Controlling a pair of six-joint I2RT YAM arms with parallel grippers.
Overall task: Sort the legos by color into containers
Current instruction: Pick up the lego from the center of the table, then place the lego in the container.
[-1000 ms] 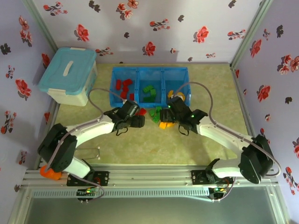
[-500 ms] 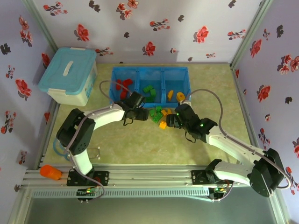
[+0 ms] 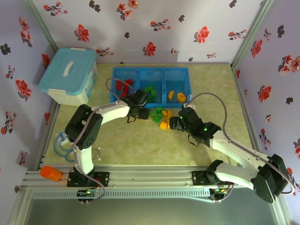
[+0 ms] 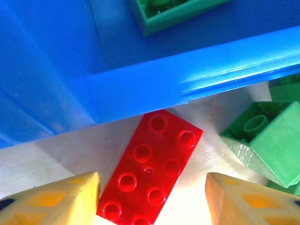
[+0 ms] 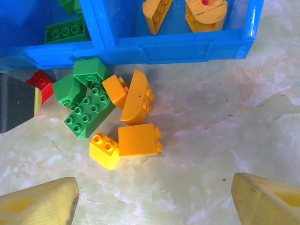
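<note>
The blue tray (image 3: 150, 70) holds red, green and yellow-orange legos in its three containers. A loose pile (image 3: 161, 117) lies in front of it. My left gripper (image 4: 152, 188) is low at the tray's front wall (image 4: 187, 79), open, with a flat red brick (image 4: 152, 168) between its fingers. The left finger (image 4: 56, 201) is at the brick's corner, the right finger (image 4: 253, 199) apart. A green brick (image 4: 272, 145) lies to the right. My right gripper (image 5: 153, 187) hangs open over bare table, short of an orange brick (image 5: 138, 139) and a yellow one (image 5: 104, 150).
A pale blue lidded tub (image 3: 69, 75) stands at the far left. An orange object (image 3: 50, 173) rests on the near rail. Green bricks (image 5: 89, 112) and the red brick (image 5: 41, 82) lie close against the tray wall (image 5: 187, 49), beside the left arm's dark finger (image 5: 16, 103).
The left gripper reached forward to the tray's front wall and its jaws narrowed around the red brick. The right gripper drew back a little toward the near right of the pile.
</note>
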